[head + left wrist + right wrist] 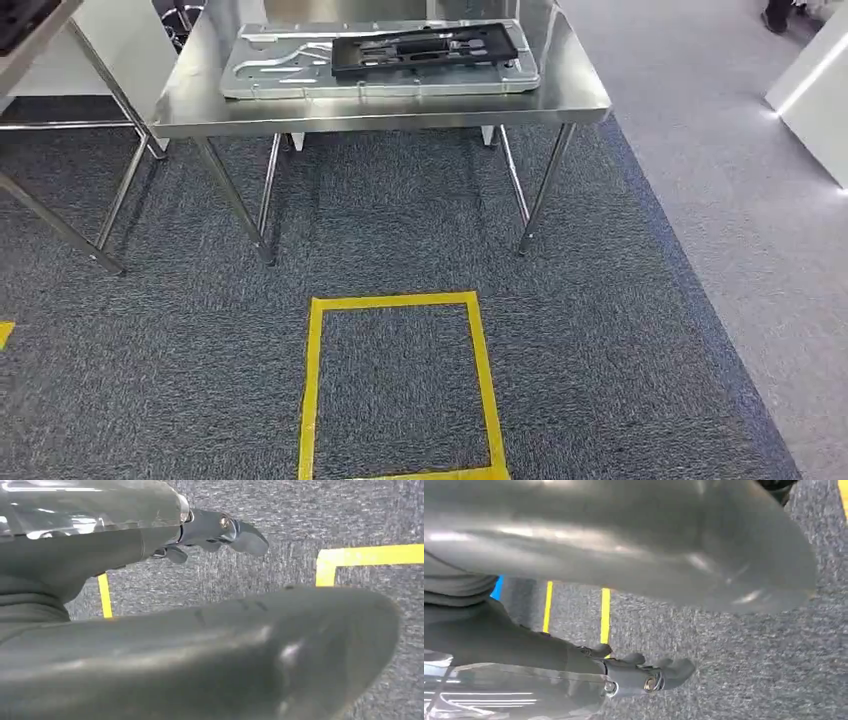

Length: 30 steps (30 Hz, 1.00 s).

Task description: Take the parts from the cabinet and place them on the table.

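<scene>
Two parts are lying on the steel table (560, 100): one pale grey metal panel (270, 68) is resting flat across the middle of the tabletop, reaching toward the left and right edges, and one black frame (430, 50) is lying on top of it, sitting over the panel's right half and toward the far edge. The black frame is touching the panel beneath it along its whole length. The table is standing on thin steel legs on dark speckled carpet (400, 220).

Both arms are hanging low over that carpet. The left hand (210, 532) is holding nothing, its dark fingers (245, 537) lying stretched out and close together above the floor, with the thick grey thumb (225, 650) looming large and blurred in front. The right hand (644, 675) is likewise gripping nothing, its fingers (676, 670) extended loosely side by side, its thumb (649, 545) spreading well away from them.

One rectangle of yellow tape (400, 300) is marking the carpet near the front edge of the table. A second table (60, 125) is standing at the left, and a paler grey floor strip (740, 200) is running along the right.
</scene>
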Each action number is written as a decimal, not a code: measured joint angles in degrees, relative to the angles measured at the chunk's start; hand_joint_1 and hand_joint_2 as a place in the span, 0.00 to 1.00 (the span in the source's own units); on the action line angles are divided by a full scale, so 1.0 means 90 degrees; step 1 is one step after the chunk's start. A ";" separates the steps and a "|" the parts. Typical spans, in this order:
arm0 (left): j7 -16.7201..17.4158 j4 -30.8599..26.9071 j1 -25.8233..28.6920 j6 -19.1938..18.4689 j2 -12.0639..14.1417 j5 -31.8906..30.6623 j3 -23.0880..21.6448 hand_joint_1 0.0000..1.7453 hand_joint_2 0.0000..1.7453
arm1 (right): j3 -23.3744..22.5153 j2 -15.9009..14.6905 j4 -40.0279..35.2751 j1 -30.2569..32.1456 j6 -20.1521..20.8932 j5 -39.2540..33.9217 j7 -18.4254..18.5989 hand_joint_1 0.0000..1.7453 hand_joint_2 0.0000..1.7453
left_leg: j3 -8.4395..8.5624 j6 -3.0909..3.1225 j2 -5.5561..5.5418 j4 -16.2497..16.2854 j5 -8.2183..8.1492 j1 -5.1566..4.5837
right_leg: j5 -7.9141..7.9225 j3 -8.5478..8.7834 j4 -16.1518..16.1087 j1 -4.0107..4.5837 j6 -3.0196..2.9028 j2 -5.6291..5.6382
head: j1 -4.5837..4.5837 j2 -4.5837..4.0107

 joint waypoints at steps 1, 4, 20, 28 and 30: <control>-0.0002 0.0000 0.0009 0.0005 0.0000 0.0000 0.0000 0.00 0.00 | 0.0002 -0.0002 0.0000 0.0005 0.0019 0.0005 -0.0053 0.00 0.00 | -0.0040 0.0063 0.0005 -0.0027 0.0057 0.0015 | 0.0047 -0.0008 -0.0009 0.0023 0.0047 0.0009 | 0.0000 0.0000; -0.0027 0.0000 -0.0006 0.0032 -0.0005 -0.0012 0.0002 0.00 0.00 | 0.0005 -0.0002 0.0000 0.0004 0.0017 0.0112 -0.0114 0.00 0.00 | -0.0201 0.0219 0.0029 -0.0063 0.0261 0.0055 | -0.0759 -0.0220 0.0599 -0.0028 0.0139 0.0068 | 0.0000 0.0000; -0.0024 0.0000 0.0000 0.0044 0.0010 -0.0036 0.0002 0.00 0.00 | 0.0070 -0.0007 0.0005 -0.0033 0.0000 0.0260 -0.0073 0.00 0.00 | -0.1314 -0.0119 -0.0120 0.1097 -0.0224 0.0029 | -0.0451 0.0712 -0.0295 -0.0009 -0.0253 0.0061 | -0.0002 0.0000; -0.0027 0.0000 -0.0055 0.0029 0.0015 -0.0068 -0.0002 0.00 0.00 | 0.0068 -0.0015 0.0005 -0.0047 0.0002 0.0257 -0.0068 0.00 0.00 | 0.0353 -0.0089 -0.0065 0.0106 -0.0022 0.0013 | -0.0013 -0.0059 0.0027 0.0037 -0.0129 -0.0009 | -0.0002 0.0000; -0.0029 0.0000 -0.0080 0.0027 0.0012 -0.0070 -0.0005 0.00 0.00 | 0.0068 -0.0015 0.0005 -0.0046 0.0002 0.0257 -0.0068 0.00 0.00 | 0.0366 -0.0031 -0.0077 -0.0141 -0.0186 0.0010 | 0.0120 -0.0131 0.0049 0.0030 -0.0057 -0.0028 | -0.0002 0.0000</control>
